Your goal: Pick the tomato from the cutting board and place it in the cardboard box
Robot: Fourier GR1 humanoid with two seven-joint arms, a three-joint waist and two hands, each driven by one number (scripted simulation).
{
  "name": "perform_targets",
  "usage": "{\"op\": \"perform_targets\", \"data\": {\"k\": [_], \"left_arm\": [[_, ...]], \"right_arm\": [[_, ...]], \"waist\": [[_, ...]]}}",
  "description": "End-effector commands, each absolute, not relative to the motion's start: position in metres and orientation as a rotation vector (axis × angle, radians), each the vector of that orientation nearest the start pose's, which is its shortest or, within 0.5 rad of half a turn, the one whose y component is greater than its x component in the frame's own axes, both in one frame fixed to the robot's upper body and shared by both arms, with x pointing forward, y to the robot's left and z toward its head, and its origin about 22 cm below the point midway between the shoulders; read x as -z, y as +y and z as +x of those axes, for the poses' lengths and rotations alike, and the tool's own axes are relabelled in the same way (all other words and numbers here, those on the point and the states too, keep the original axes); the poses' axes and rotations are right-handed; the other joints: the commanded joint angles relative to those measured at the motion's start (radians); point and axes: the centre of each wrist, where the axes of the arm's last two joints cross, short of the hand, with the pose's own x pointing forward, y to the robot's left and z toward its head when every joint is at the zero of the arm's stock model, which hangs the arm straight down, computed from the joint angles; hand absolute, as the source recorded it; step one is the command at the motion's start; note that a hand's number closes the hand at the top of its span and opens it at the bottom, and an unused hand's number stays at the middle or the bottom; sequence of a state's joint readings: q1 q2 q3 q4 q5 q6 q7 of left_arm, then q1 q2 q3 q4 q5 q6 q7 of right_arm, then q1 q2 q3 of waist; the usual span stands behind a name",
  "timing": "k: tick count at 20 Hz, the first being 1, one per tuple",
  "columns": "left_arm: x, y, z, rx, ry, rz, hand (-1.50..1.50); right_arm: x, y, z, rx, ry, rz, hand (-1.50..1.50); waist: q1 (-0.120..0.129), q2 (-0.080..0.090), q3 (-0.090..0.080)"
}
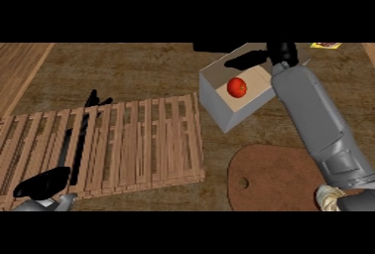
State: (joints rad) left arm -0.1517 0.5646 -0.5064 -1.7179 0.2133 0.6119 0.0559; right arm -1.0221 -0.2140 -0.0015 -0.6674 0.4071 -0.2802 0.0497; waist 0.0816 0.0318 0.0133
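Overhead, the right hand is hovering at the far rim of the cardboard box, fingers relaxed and holding nothing. Toward seven o'clock from it, the tomato is lying inside the box. The round cutting board is sitting at five o'clock. The left hand is resting at eight o'clock, fingers straight, over the slatted mat.

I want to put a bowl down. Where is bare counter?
Bare brown counter lies beyond the slatted wooden rack, left of the grey cardboard box. It is crowded around the box, with the red tomato inside and the right hand over it.
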Motion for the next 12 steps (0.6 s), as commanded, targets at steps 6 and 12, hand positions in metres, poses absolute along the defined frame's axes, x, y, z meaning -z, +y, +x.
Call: {"op": "perform_targets", "data": {"k": [6,12], "left_arm": [[-0.037,0.304,0.246,0.209,-1.451,0.607,0.0],[-0.041,0.313,0.24,0.201,-1.436,0.618,0.0]], "right_arm": [[-0.133,-0.221,0.451,-0.163,-1.811,-0.545,-1.5],[-0.133,-0.276,0.447,-0.083,-1.811,-0.506,-1.5]], "waist": [[-0.032,0.006,-0.009],[-0.05,-0.004,-0.009]]}}
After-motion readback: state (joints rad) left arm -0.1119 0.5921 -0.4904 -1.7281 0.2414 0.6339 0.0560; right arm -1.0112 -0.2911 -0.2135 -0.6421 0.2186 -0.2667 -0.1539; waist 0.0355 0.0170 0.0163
